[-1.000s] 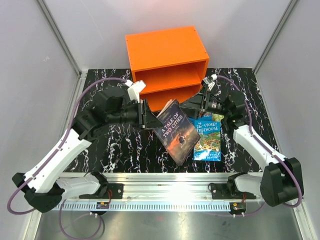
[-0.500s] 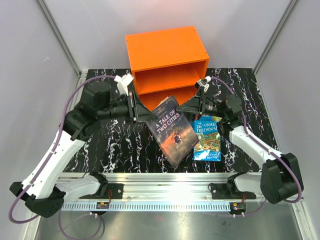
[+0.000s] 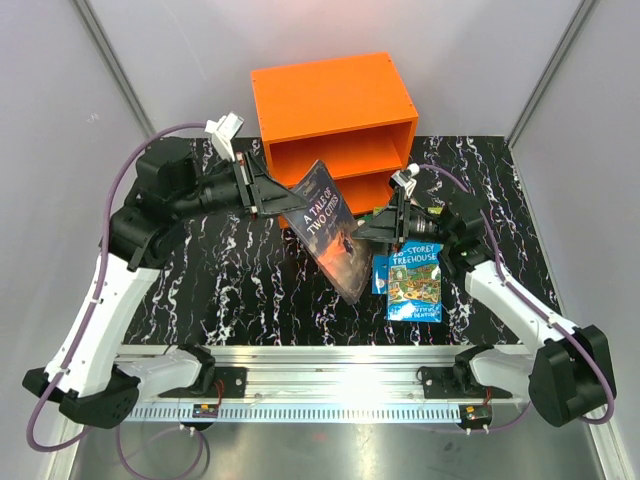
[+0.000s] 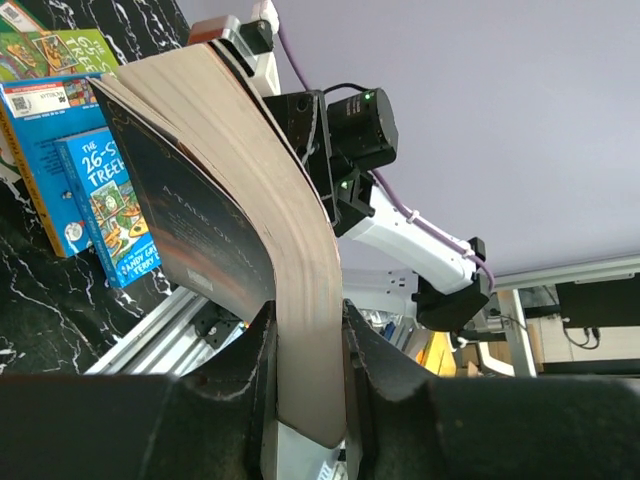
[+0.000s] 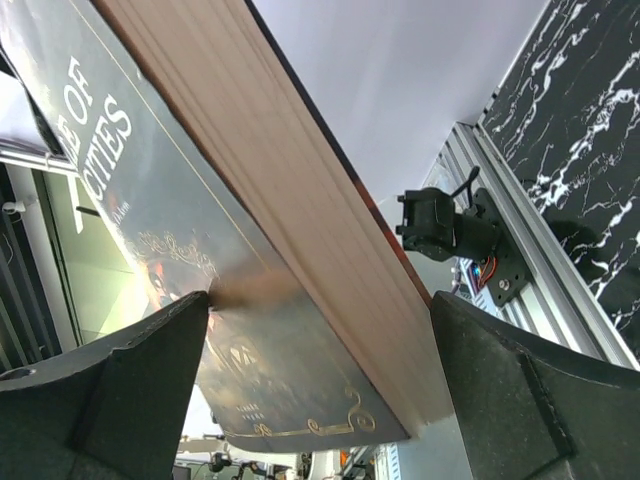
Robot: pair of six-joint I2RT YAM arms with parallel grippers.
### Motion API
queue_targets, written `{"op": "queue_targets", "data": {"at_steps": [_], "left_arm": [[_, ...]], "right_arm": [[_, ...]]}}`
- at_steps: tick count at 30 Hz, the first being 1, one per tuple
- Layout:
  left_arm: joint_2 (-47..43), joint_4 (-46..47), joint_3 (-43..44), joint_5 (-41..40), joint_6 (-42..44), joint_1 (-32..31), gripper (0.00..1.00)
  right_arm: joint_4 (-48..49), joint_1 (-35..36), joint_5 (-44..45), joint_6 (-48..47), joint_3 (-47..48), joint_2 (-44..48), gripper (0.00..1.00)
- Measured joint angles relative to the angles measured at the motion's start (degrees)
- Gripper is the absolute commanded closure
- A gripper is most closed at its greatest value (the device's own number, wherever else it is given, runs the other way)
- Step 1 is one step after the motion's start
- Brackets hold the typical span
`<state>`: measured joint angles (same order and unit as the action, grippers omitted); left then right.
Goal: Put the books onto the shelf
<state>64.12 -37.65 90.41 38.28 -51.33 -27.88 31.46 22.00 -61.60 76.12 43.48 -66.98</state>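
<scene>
Finding 1, hold. The left pincer [image 3: 270, 192] is clamped narrow on one short edge of the A Tale of Two Cities paperback [image 3: 325, 225], with the page block pinched between its fingers [image 4: 250, 350]. The right pincer [image 3: 392, 222] stands wide and straddles the book's opposite long edge without gripping. One finger appears to lie against the cover.

Finding 2, governing relation. The paperback is raised and tilted. Its long axis runs from the left pincer diagonally toward the near right of the desk [image 3: 240, 290]. Whether its low corner touches the desk cannot be told. The shelf [image 3: 330, 100] stands at the far edge, opening toward the near edge, directly behind the book. The book's upper end is just before the lower compartment [image 3: 345, 190]. In my judgement the left arm must turn the book square to that opening.

Finding 3, surface and room. Both compartments look unoccupied and ample. A Treehouse paperback [image 3: 415, 280] lies flat on the desk's right side, under the right arm.
</scene>
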Motion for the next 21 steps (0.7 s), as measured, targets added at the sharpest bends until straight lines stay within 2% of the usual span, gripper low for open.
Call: {"op": "queue_targets", "data": {"at_steps": [7, 11, 15, 21], "left_arm": [[1.4, 3.5, 0.5, 3.5, -4.4, 2.4, 1.0], [1.4, 7.5, 0.5, 5.0, -7.7, 3.5, 1.0], [1.4, 11.7, 0.5, 6.2, -11.5, 4.9, 1.0], [1.4, 17.7, 0.6, 6.7, -16.0, 6.5, 1.0]], "right_arm": [[-1.5, 0.0, 0.0, -1.2, -0.4, 0.7, 0.0], [1.0, 0.0, -0.3, 0.6, -0.3, -0.1, 0.0], [10.6, 0.0, -0.4, 6.8, -0.4, -2.9, 0.0], [34.6, 0.4, 3.1, 24.7, 0.1, -11.7, 0.0]]}}
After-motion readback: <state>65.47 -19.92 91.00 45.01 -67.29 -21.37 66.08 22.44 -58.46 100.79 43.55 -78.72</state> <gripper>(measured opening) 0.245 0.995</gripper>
